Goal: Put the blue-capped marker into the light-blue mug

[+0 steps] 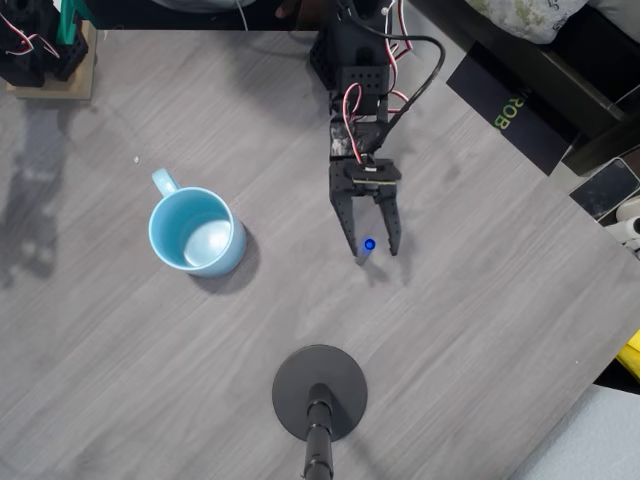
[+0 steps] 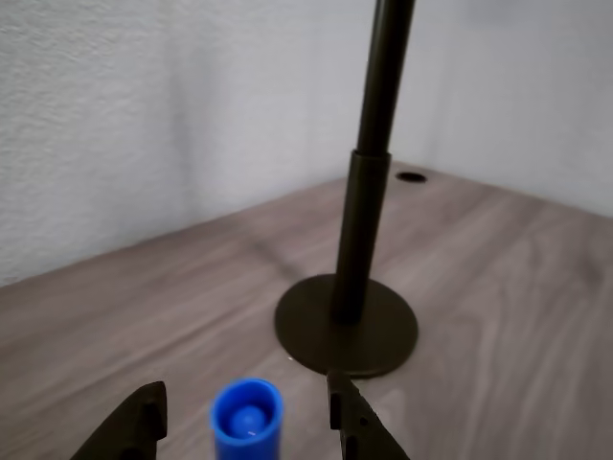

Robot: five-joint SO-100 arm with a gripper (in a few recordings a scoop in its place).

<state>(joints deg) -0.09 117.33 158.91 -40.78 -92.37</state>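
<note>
The blue-capped marker [image 1: 369, 244] stands upright on the grey wood table, so the overhead view shows it as a small blue dot. My black gripper [image 1: 372, 249] is open and straddles it, one finger on each side. In the wrist view the blue cap [image 2: 247, 420] sits between the two fingers of the gripper [image 2: 244, 398], with a gap on both sides. The light-blue mug [image 1: 195, 232] stands upright and empty to the left of the gripper in the overhead view, about a mug's width away, its handle pointing to the upper left.
A black stand with a round base [image 1: 320, 392] [image 2: 347, 326] and an upright pole is just in front of the gripper. A wooden block with dark parts [image 1: 50, 60] is at the top left corner. Boxes and a phone [image 1: 606, 188] lie beyond the table's right edge.
</note>
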